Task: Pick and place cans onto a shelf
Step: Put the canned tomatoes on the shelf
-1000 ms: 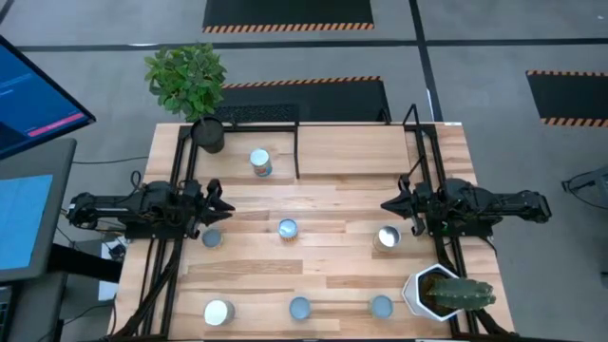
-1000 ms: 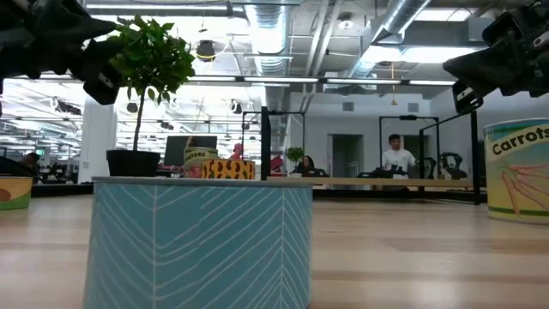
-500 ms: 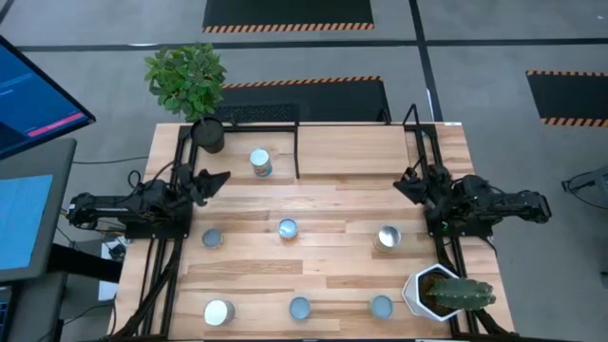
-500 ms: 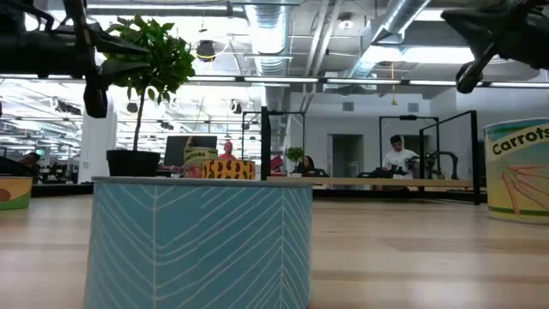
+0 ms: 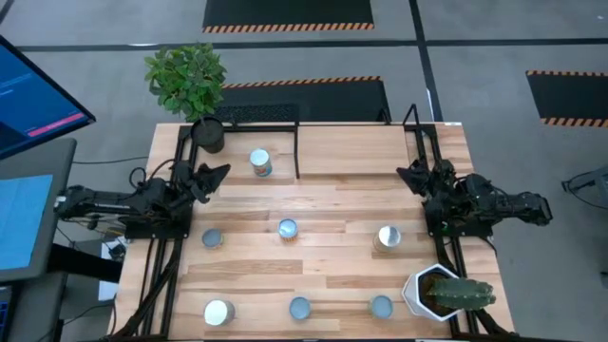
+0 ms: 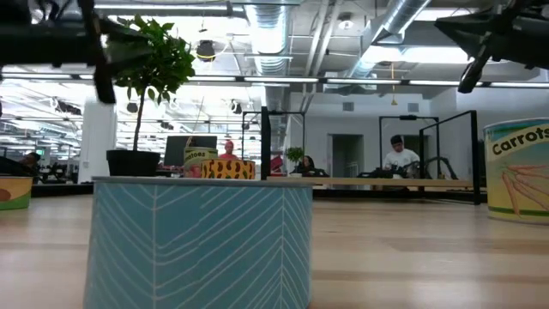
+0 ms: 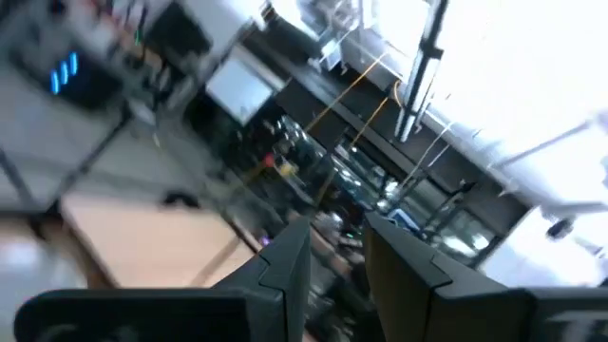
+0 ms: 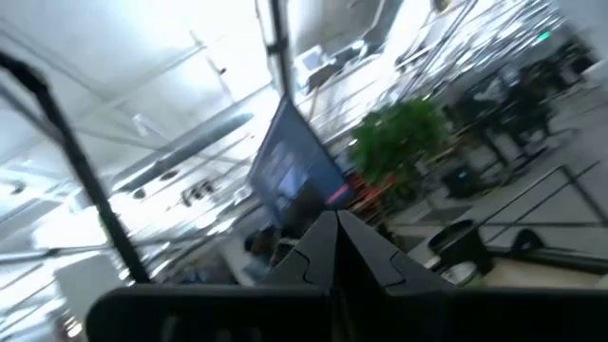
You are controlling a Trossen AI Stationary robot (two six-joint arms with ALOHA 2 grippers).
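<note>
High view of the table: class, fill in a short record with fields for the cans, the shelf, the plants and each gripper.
cans: seven in all; none on the shelf, seven on the table, e.g.
shelf: black rod rack with a wooden board, along the far edge
plants: leafy plant in a black pot at the far left corner; cactus at the near right corner
left gripper: raised, slightly open, holds nothing
right gripper: raised, shut, holds nothing

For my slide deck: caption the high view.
Seven cans dot the wooden table, none on the shelf; left gripper and right gripper empty.
</note>
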